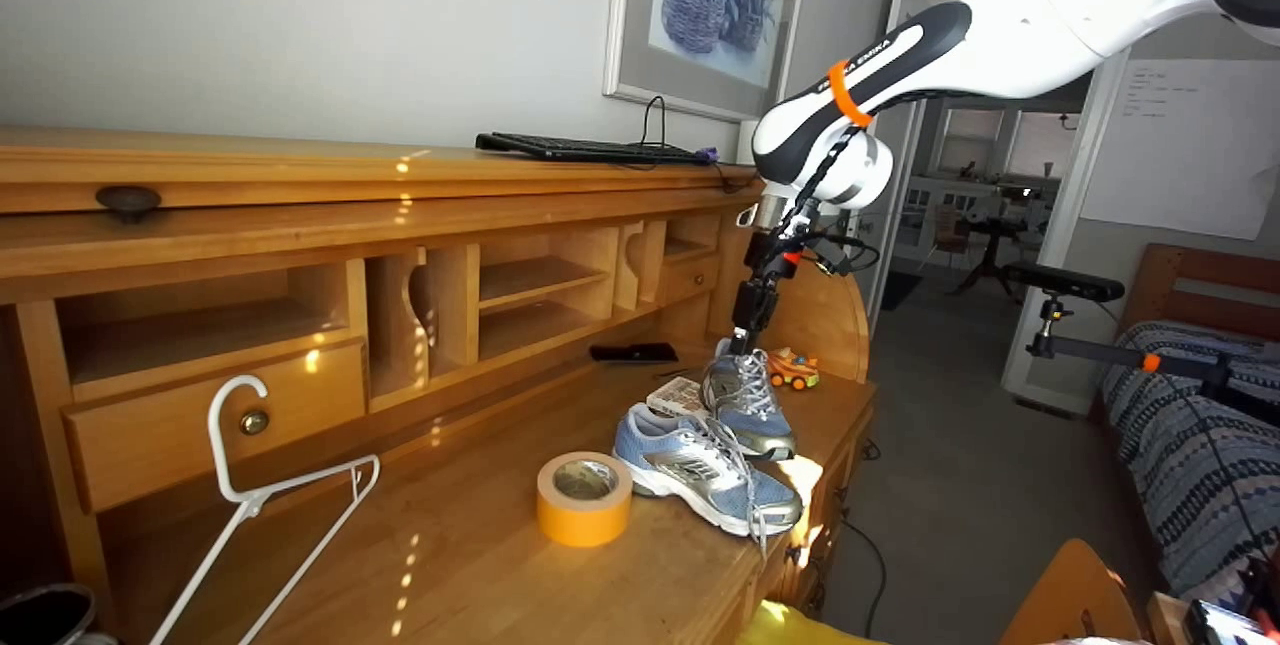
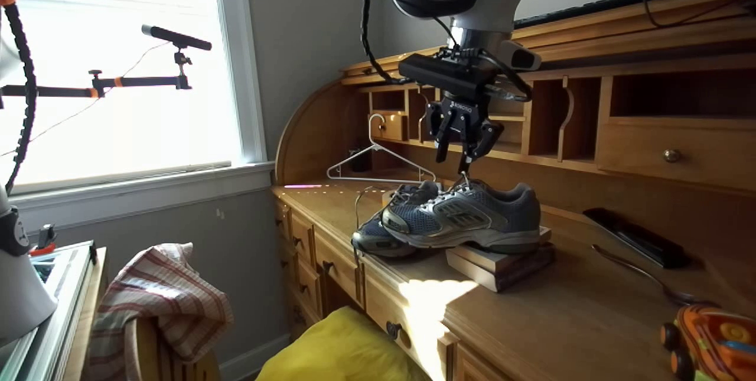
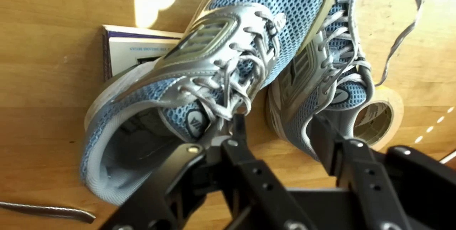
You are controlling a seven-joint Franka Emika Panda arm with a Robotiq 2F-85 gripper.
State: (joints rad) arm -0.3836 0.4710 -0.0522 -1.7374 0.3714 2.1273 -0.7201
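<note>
Currently, the propped sneaker point(image 2: 472, 215) lies near the front edge of the desk point(image 1: 480, 565), heel on books point(image 3: 142, 46), toe against or over the second sneaker point(image 1: 700, 470); I cannot tell which. I have the gripper point(image 3: 279, 123) above it with the fingers apart; one fingertip is at the laces point(image 3: 227, 83), contact unconfirmed. Handling: I judge the propped sneaker light and not fragile, with soft, yielding mesh, a padded collar and a firmer sole. The limp laces give a poor grip and may snag. Recommended hold: the heel collar, one finger inside the opening and one outside. A roll of tape point(image 1: 585, 527) lies flat just beside the second sneaker's heel. A black object point(image 2: 638, 238) lies near the back edge. A toy vehicle point(image 1: 793, 370) sits toward the nearer end edge; a white hanger point(image 1: 250, 502) stands toward the opposite end.
</note>
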